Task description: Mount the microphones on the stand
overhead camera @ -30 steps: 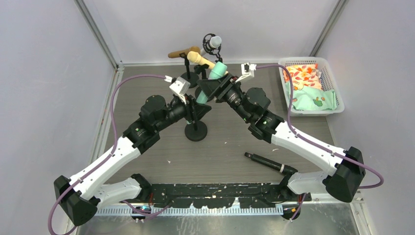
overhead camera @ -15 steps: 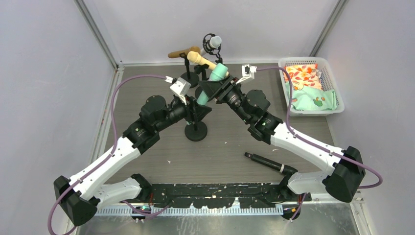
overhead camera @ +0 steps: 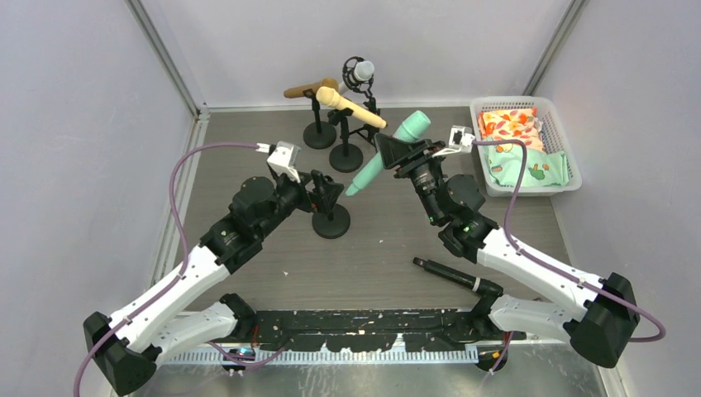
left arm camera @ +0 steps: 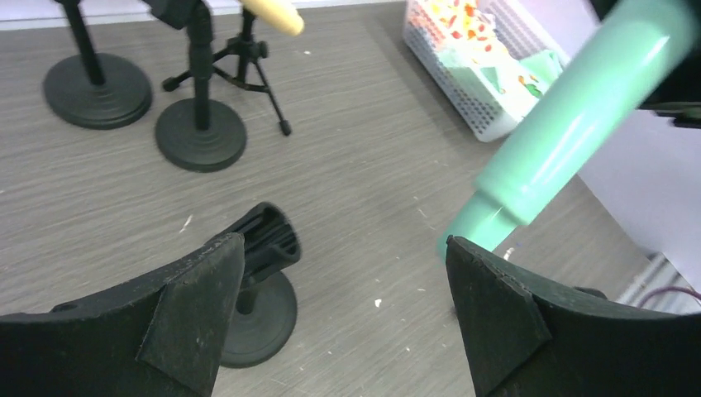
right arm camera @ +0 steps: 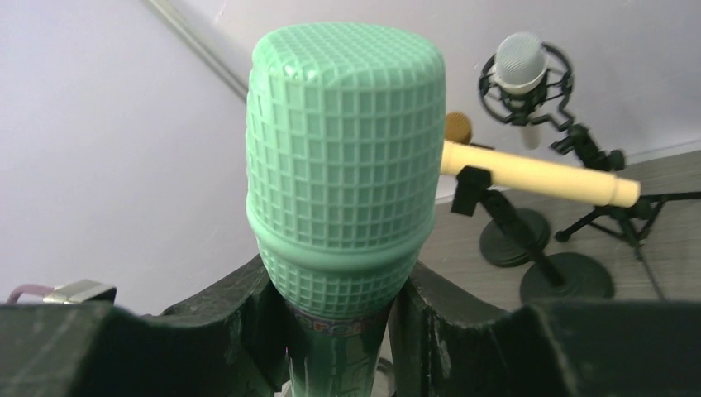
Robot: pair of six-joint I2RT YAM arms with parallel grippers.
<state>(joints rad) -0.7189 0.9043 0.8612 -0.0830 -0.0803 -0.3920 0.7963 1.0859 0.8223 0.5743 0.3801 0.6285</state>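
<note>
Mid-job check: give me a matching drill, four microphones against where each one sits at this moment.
Column A
1. teal microphone
2. black microphone
3. cream-yellow microphone
4. white microphone

Column B
a. lying on the table
b. in the shock mount at the back
c. gripped by the right pincer
d. clipped on a round-base stand

Pairs: 1-c; 2-a; 3-d; 4-b

robot lab cell: plain walls (overhead camera: 74, 99) around a table (overhead camera: 380, 240).

Grey wood-grain table (overhead camera: 380, 240), plain pale walls (overhead camera: 74, 124)
</note>
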